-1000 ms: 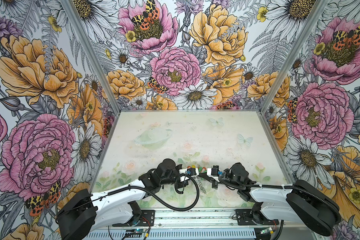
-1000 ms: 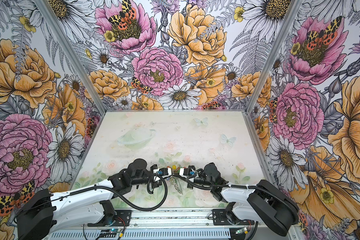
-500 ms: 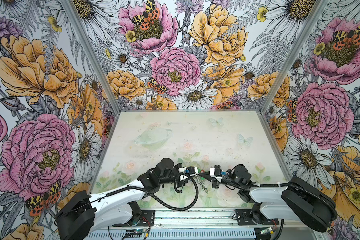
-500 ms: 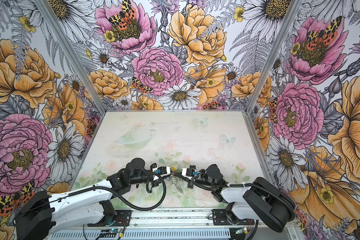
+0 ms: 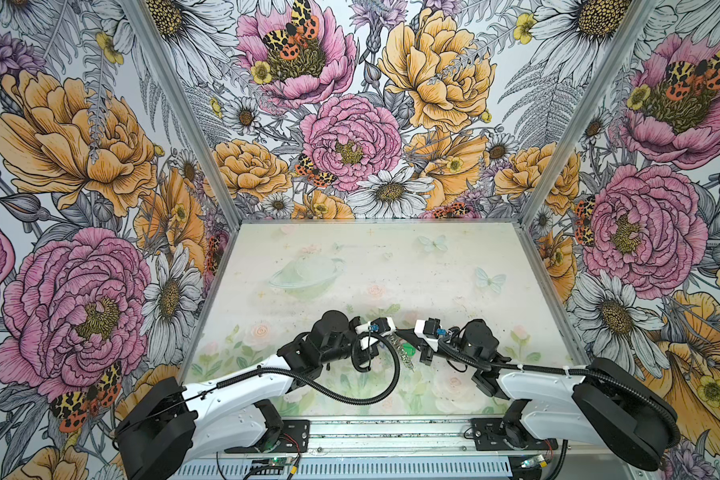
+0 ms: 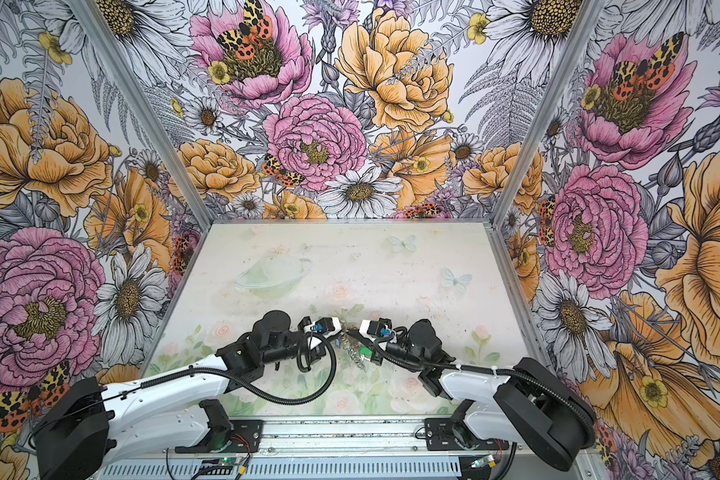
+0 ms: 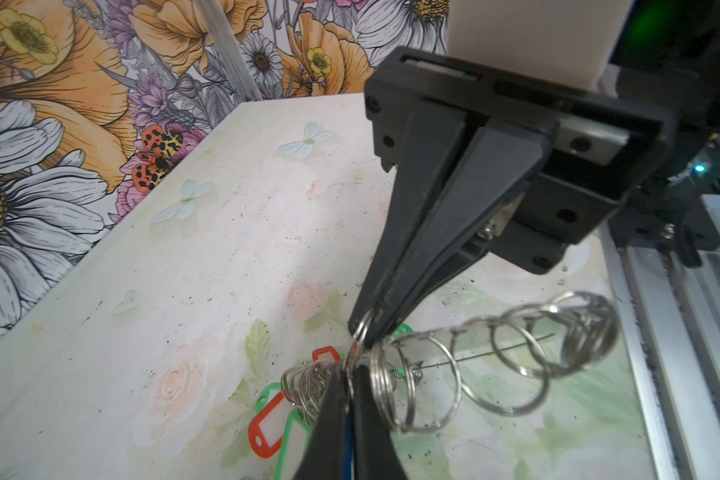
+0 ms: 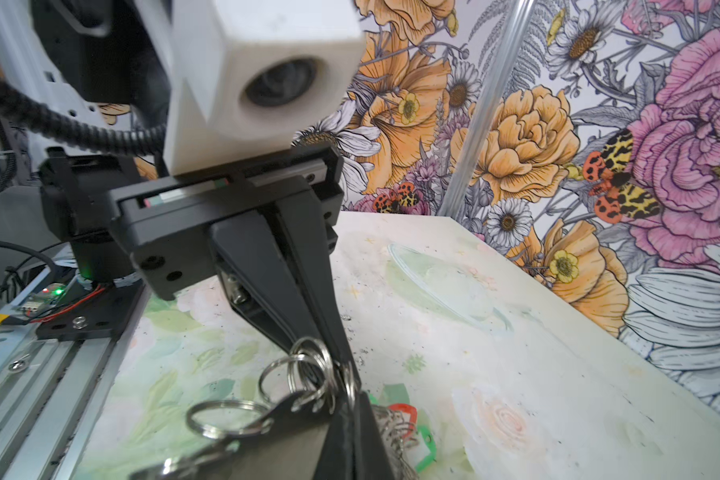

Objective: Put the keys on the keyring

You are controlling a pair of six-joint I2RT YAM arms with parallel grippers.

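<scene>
Both arms meet tip to tip, low over front of surface (image 5: 350, 257). Right fingers (image 7: 416, 232) pressed together, pinching one small silver ring at end of keyring (image 7: 474, 338). Band hangs edge-on in air, long axis running from pinch back toward front rail. Left fingers (image 7: 331, 419) pressed together too, blue sliver between them; looks like blue key (image 7: 351, 440), can't be sure. Left tips closed on pinched ring. Keys, red and green, hang from keyring just below. Next move probably right arm's: letting go of that ring.
</scene>
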